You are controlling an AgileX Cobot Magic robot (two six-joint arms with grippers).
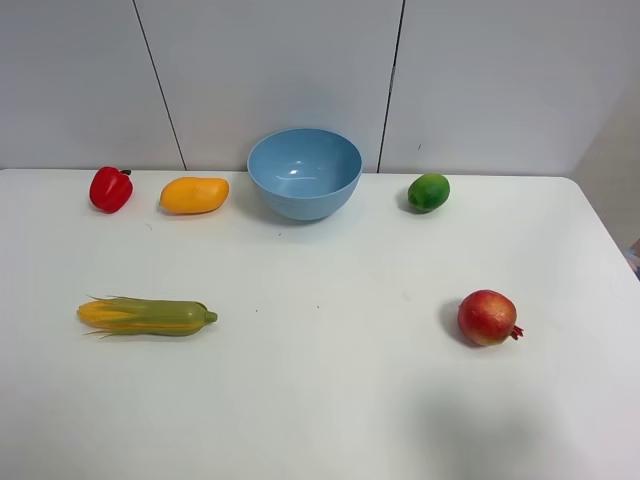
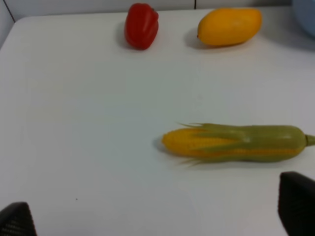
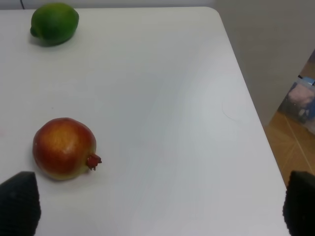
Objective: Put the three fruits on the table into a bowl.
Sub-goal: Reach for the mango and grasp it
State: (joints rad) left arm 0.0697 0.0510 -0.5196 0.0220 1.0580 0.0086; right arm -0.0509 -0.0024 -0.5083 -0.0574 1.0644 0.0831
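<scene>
The light-blue bowl (image 1: 304, 172) stands at the back middle of the white table (image 1: 330, 380). An orange-yellow mango (image 1: 194, 194) (image 2: 229, 26) lies just left of the bowl. A green lime (image 1: 429, 191) (image 3: 54, 23) rests to its right. The red pomegranate (image 1: 488, 318) (image 3: 64, 147) sits nearer the front right. Neither arm shows in the exterior high view. My left gripper (image 2: 157, 219) is open, with the corn cob a little ahead of its fingertips. My right gripper (image 3: 160, 206) is open too, and the pomegranate lies just ahead of one fingertip (image 3: 19, 204).
A red bell pepper (image 1: 110, 189) (image 2: 141, 25) stands at the back left beside the mango. A yellow-green corn cob (image 1: 147, 316) (image 2: 236, 142) lies at the front left. The table's right edge (image 3: 246, 103) drops off to a wooden floor.
</scene>
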